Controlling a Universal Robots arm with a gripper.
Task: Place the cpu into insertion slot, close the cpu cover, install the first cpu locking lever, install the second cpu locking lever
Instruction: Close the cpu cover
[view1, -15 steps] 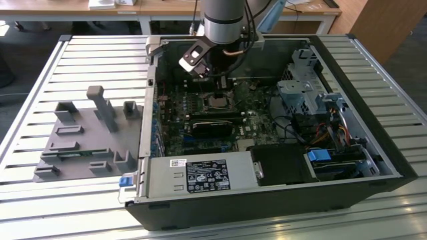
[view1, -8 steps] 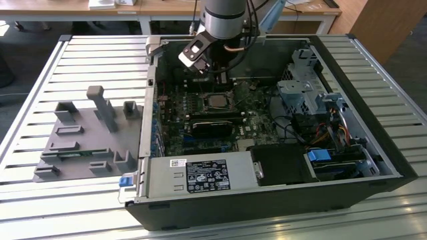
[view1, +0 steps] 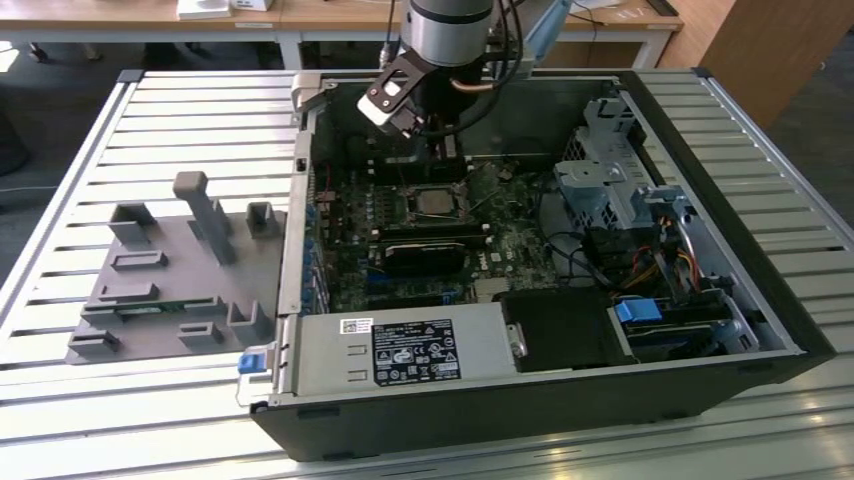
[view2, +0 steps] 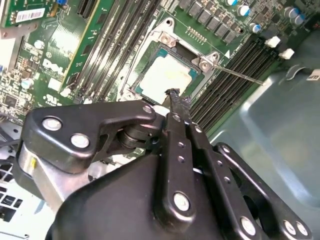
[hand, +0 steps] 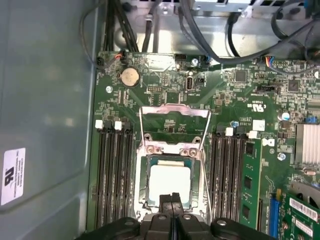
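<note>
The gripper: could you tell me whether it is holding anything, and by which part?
Nothing is held: the gripper has its fingers shut together, empty, over the seated cpu.

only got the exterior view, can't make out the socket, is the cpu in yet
Observer: Yes, in both wrist views the cpu lies flat inside the insertion slot, pale face up.
Operator: tool holding anything
Observer: No, the tool is shut with nothing in it, tip at the cpu's edge.
Operator: any lever visible
Observer: In the second wrist view a thin lever sticks out from the slot's corner over the memory slots.
</note>
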